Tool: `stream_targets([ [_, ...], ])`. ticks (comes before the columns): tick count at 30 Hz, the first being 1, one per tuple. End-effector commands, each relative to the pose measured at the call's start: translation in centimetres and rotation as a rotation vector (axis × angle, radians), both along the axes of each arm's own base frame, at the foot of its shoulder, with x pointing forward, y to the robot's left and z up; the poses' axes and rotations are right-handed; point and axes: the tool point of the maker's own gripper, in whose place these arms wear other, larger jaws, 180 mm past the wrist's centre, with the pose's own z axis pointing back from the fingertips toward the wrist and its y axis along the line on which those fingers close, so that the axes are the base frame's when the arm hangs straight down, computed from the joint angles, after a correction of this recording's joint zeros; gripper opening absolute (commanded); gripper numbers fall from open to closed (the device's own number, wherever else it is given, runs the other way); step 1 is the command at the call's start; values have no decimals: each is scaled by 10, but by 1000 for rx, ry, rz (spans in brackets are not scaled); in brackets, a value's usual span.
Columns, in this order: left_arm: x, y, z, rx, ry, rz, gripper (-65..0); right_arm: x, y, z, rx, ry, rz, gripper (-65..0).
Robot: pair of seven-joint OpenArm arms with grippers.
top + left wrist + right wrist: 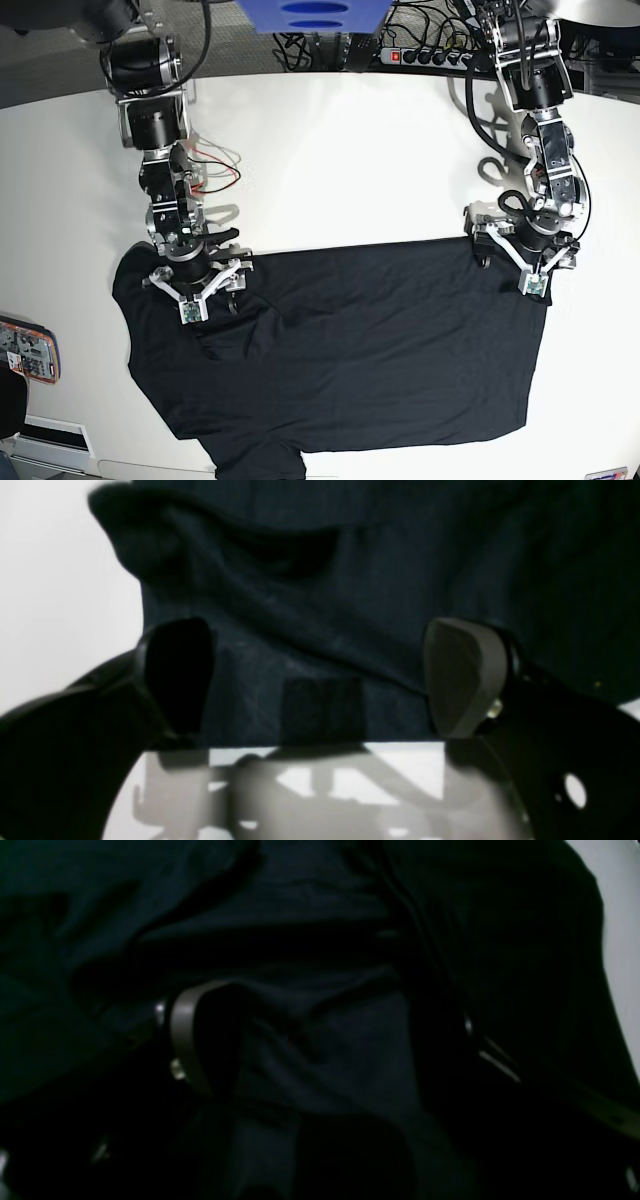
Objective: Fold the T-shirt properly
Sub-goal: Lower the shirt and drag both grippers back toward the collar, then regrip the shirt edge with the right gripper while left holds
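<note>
The black T-shirt [360, 340] lies spread out on the white table [340, 160], with a sleeve at the left and wrinkles near its upper left corner. My left gripper [525, 252] is at the shirt's upper right corner. In the left wrist view it [320, 680] is open, with its fingers [465, 675] on either side of the shirt's [350, 580] straight edge. My right gripper [195, 282] is at the upper left corner. In the right wrist view it [320, 1040] is open, low over rumpled cloth [325, 1065].
A power strip [420, 55] and cables lie beyond the table's far edge, next to a blue object [310, 15]. Red and black wires [215, 175] lie on the table near the right arm's base. A colourful small object [25, 350] sits at the left edge.
</note>
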Motion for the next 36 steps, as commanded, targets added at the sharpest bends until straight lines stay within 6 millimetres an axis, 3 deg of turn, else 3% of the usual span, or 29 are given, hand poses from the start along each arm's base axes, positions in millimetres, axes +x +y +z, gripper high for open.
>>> stream_targets([
  [1, 6, 7, 12, 7, -40, 11, 0, 2, -6, 4, -34, -2, -1, -139],
  [3, -2, 18, 10, 6, -36, 46, 0, 3, -6, 13, -37, -28, 2, -139],
  [5, -12, 31, 7, 2, -29, 89, 0, -20, -4, -1, -35, 1, 8, -139],
  [8, -26, 37, -1, 7, -3, 104, 0, -35, 0, -2, -32, 1, 19, -139],
  [20, -73, 33, -26, 8, 8, 86, 0, -83, 6, -21, -26, 54, 36, -139],
  [29, -101, 21, -17, 34, 5, 55, 0, -128, 14, -27, -15, 85, 52, -139],
  [31, -104, 19, -13, 42, -1, 47, 0, -130, 14, -23, -15, 77, 54, -139],
  [36, -102, 19, -10, 45, -9, 44, 0, -109, 2, 18, -31, -21, 29, -139],
])
